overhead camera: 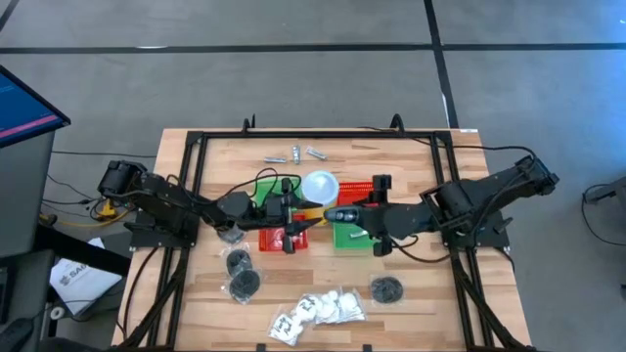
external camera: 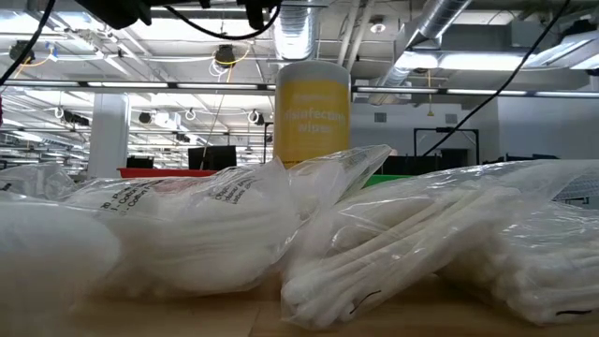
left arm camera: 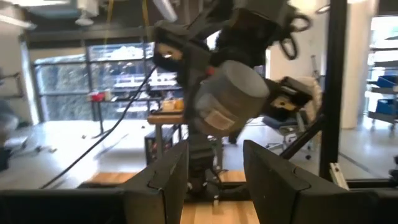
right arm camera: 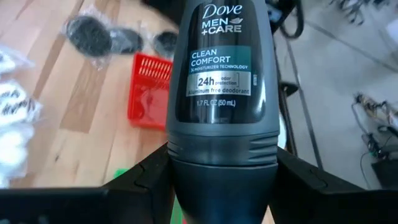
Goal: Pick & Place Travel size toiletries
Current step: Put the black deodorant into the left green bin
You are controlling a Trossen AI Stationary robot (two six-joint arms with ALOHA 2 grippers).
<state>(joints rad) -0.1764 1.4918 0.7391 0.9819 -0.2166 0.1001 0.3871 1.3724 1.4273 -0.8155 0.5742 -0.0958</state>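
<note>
While the Dove Men+Care roll-on deodorant [right arm camera: 222, 93] sits clamped at a tilt between the right gripper [right arm camera: 222, 180]'s two fingers, it hangs over the middle of the table [overhead camera: 411, 166], at about three o'clock from the yellow wipes canister [overhead camera: 319, 186] with its white lid. The left gripper [overhead camera: 293, 210] faces it from nine o'clock over the red basket [overhead camera: 277, 238], fingers parted on nothing. Bagged dark round pieces [overhead camera: 241, 275] lie at seven o'clock, white cotton swab packets [overhead camera: 318, 311] at six, small silvery pieces [overhead camera: 293, 154] at twelve.

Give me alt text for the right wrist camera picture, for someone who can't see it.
A dark Dove Men+Care roll-on deodorant fills the frame, gripped between the right hand's two dark fingers. Behind it a red mesh basket sits on the wooden table, with dark round pieces in clear bags beyond.
</note>
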